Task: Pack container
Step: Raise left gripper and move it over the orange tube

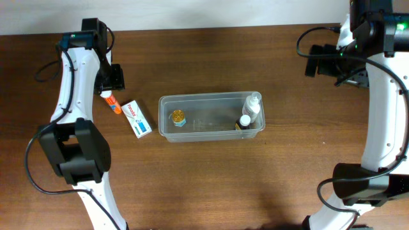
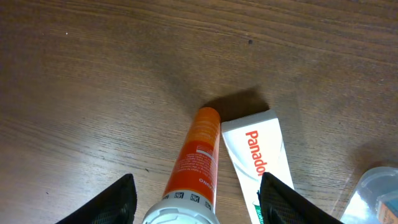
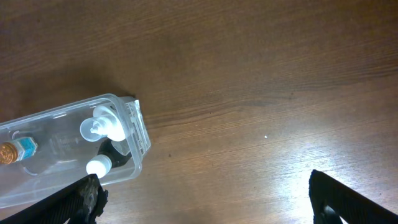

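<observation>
As wrist views crop them, orange tube (image 2: 196,155), container (image 3: 142,132)

container (image 1: 211,96): long clear plastic tub with rounded corners and a rim
pose: I see it upright, open side up, long axis left-right
place: mid-table, flat on the wood
contents: white pump bottle (image 1: 254,105) and dark white-capped bottle (image 1: 244,121) at right end; gold-capped jar (image 1: 178,117) at left

Dark brown wooden table (image 1: 211,182)

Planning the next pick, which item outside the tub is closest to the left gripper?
The orange tube, centred under the open left gripper; the white Panadol box lies beside it.
</observation>
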`<action>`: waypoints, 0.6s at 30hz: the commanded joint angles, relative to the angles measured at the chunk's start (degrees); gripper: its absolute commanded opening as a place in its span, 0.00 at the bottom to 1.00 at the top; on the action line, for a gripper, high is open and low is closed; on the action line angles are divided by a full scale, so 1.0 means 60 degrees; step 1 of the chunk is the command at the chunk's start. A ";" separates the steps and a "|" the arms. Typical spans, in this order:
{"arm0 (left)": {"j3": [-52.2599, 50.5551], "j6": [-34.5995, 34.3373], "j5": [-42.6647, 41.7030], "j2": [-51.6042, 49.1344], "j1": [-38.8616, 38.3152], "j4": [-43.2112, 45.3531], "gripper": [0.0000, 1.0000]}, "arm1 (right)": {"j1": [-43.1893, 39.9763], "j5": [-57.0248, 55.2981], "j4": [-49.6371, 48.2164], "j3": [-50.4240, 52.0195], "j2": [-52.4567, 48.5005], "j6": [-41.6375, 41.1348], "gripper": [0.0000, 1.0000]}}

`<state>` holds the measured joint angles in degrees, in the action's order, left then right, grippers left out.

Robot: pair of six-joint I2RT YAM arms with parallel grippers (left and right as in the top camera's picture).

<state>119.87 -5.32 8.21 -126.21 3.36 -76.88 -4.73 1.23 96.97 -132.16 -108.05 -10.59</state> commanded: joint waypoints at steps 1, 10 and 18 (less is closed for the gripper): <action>0.0153 0.0120 0.0033 -0.0259 0.0029 0.0018 0.63 | -0.0029 0.0047 0.0025 -0.0066 -0.0015 -0.0062 0.98; 0.0153 0.0120 0.0040 -0.0845 0.0033 -0.0004 0.63 | -0.0029 0.0044 0.0025 -0.0066 -0.0015 -0.0062 0.98; 0.0153 0.0186 0.0219 -0.0892 0.0033 -0.0004 0.45 | -0.0029 0.0044 0.0025 -0.0066 -0.0015 -0.0062 0.98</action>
<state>119.90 -4.97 8.60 -131.48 3.36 -76.90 -4.73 1.21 96.97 -132.16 -108.05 -10.57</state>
